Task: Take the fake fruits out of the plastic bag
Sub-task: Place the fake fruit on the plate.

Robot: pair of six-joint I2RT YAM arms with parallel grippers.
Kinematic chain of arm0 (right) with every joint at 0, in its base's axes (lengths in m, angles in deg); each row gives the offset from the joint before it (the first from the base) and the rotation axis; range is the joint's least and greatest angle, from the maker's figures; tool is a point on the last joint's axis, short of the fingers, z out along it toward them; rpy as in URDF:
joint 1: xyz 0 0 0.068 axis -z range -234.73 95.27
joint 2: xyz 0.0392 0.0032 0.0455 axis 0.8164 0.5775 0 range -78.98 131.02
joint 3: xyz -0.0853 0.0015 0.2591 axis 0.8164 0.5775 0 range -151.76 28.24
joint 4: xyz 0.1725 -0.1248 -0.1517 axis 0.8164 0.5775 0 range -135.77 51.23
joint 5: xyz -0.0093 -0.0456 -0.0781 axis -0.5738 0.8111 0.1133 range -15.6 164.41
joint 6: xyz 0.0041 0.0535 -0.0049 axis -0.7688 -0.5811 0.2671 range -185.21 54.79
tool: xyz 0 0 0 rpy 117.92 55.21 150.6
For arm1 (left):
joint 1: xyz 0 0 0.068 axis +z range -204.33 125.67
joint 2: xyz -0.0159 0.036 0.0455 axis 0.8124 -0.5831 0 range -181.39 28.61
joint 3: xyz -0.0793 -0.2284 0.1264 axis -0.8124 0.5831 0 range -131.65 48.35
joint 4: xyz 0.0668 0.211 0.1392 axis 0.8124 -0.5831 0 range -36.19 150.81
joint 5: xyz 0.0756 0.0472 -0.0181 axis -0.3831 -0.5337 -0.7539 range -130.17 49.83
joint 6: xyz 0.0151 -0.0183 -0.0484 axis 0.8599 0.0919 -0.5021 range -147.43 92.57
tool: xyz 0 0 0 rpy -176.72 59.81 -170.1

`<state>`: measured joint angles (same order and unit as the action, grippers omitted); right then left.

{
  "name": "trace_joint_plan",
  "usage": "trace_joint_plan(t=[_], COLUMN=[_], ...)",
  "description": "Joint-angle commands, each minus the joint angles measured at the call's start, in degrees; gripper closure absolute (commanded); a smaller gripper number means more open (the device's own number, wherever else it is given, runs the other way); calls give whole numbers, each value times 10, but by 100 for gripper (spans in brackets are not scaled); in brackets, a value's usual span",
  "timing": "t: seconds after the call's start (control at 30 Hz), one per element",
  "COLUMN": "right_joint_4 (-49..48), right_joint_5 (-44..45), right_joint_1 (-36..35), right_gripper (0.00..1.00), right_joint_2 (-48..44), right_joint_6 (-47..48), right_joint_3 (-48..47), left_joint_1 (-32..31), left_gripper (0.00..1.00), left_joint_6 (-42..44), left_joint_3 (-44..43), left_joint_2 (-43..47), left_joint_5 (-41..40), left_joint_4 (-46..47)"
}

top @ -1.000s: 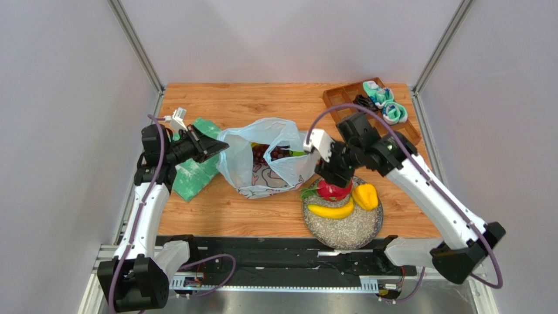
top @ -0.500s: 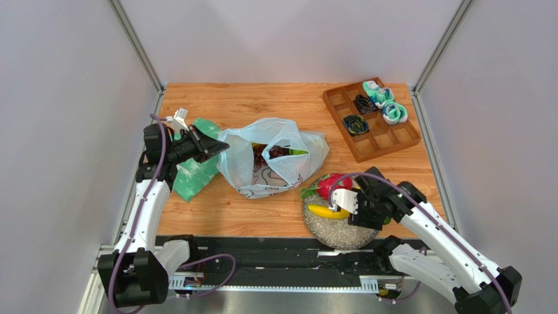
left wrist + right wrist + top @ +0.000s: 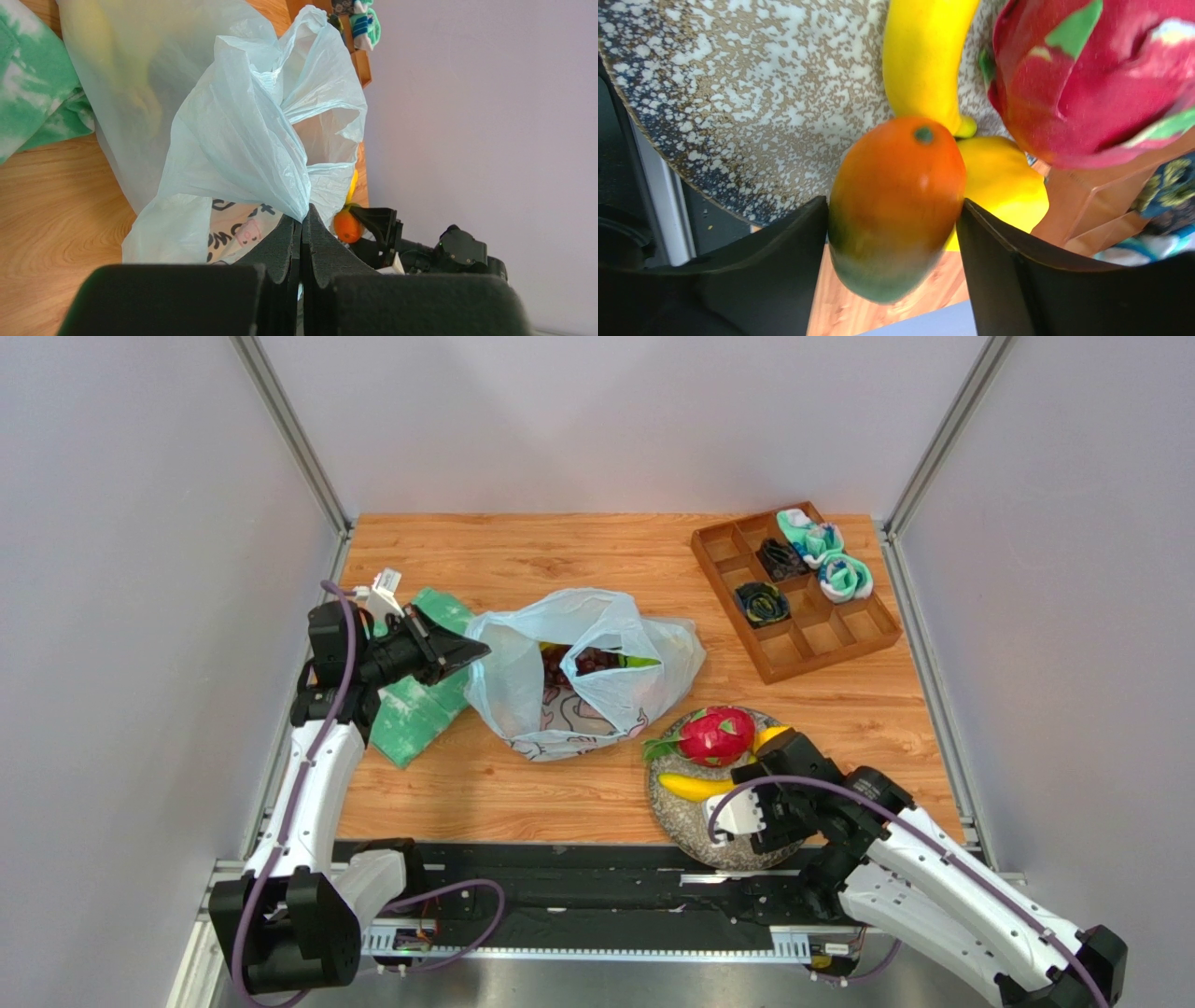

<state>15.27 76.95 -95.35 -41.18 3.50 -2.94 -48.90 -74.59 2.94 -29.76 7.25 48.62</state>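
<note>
The pale-blue plastic bag (image 3: pixel 561 637) lies open mid-table, dark grapes (image 3: pixel 596 661) showing inside. My left gripper (image 3: pixel 477 655) is shut on the plastic bag's left rim (image 3: pixel 238 133), the film pinched between its pads (image 3: pixel 303 222). On the speckled plate (image 3: pixel 673 819) lie a dragon fruit (image 3: pixel 716 735), a banana (image 3: pixel 694 787) and a yellow piece (image 3: pixel 770 738). My right gripper (image 3: pixel 758 805) hangs low over the plate's near right part. An orange-green mango (image 3: pixel 899 196) fills the gap between its fingers (image 3: pixel 892 210) and touches both, next to the banana (image 3: pixel 924 56) and dragon fruit (image 3: pixel 1088 77).
A green patterned cloth (image 3: pixel 414 707) lies under my left gripper at the table's left edge. A wooden divided tray (image 3: pixel 828 637) with rolled socks (image 3: pixel 828 560) stands at the back right. The plate reaches close to the table's near edge, by the black rail.
My right arm swung from the bag's right side down and back to the plate's near right part, carrying the mango; its jaws stand slightly wider. The left arm has not moved.
</note>
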Motion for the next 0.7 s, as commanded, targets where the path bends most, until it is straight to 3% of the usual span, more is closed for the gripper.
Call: trace_joint_plan(t=[0.0,0.1,0.13,0.17,0.37,0.47,0.53,0.67], right_joint_4=[-19,9,14,21,25,-71,-159,-202], right_joint_5=[7,5,4,0,-75,-109,-113,-100], right_joint_1=[-24,-28,-28,-27,-28,-28,-28,-35], right_gripper=[25,14,4,0,0,0,0,5], right_joint_2=[-21,-42,-48,-66,-104,-61,17,210], right_joint_6=[53,75,77,76,71,13,-79,-233], right_joint_3=[11,12,12,10,-103,-168,-205,-384], left_joint_1=[1,2,2,2,2,2,2,1], left_gripper=[100,100,100,100,100,100,100,100], left_joint_6=[11,12,12,12,10,8,11,38], left_joint_3=[-2,-1,-1,-1,-5,-6,-9,-38], left_joint_2=[8,9,9,8,3,-2,-5,-1], left_joint_5=[-7,-8,-9,-9,-7,-5,-1,7], left_joint_4=[3,3,4,7,8,5,-2,-54])
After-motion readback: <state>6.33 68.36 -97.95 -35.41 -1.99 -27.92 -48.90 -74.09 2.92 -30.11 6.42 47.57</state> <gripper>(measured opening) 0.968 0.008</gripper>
